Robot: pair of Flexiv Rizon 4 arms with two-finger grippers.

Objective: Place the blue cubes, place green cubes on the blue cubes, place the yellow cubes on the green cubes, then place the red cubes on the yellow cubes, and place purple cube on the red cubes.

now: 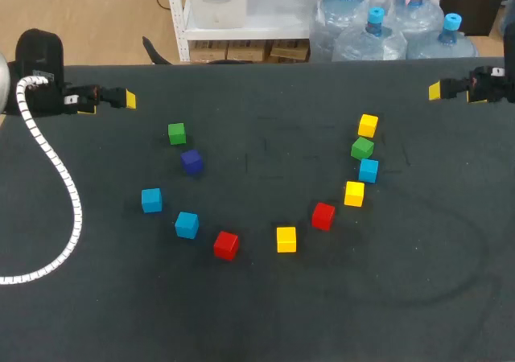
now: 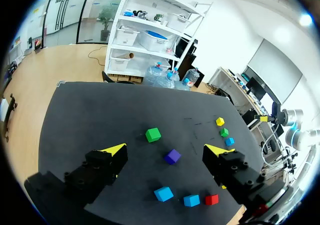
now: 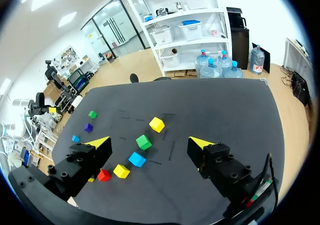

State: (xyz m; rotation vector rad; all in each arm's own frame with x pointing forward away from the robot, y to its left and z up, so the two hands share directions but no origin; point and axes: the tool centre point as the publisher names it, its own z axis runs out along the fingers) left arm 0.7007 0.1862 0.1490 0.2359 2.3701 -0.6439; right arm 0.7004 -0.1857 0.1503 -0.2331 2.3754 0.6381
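Cubes lie scattered in an arc on the dark table (image 1: 257, 314). On the left are a green cube (image 1: 177, 133), the purple cube (image 1: 191, 162) and two blue cubes (image 1: 151, 199) (image 1: 187, 224). Along the front sit a red cube (image 1: 226, 244), a yellow cube (image 1: 286, 239) and another red cube (image 1: 323, 215). On the right are a yellow (image 1: 354, 193), blue (image 1: 368, 170), green (image 1: 362, 147) and yellow cube (image 1: 368, 125). My left gripper (image 1: 129, 100) (image 2: 165, 149) hangs open at the far left, holding nothing. My right gripper (image 1: 435, 91) (image 3: 149, 143) hangs open at the far right, also holding nothing.
A white ribbed cable (image 1: 64, 193) from the left arm snakes across the table's left side and out of view at the left. No cube is stacked on another.
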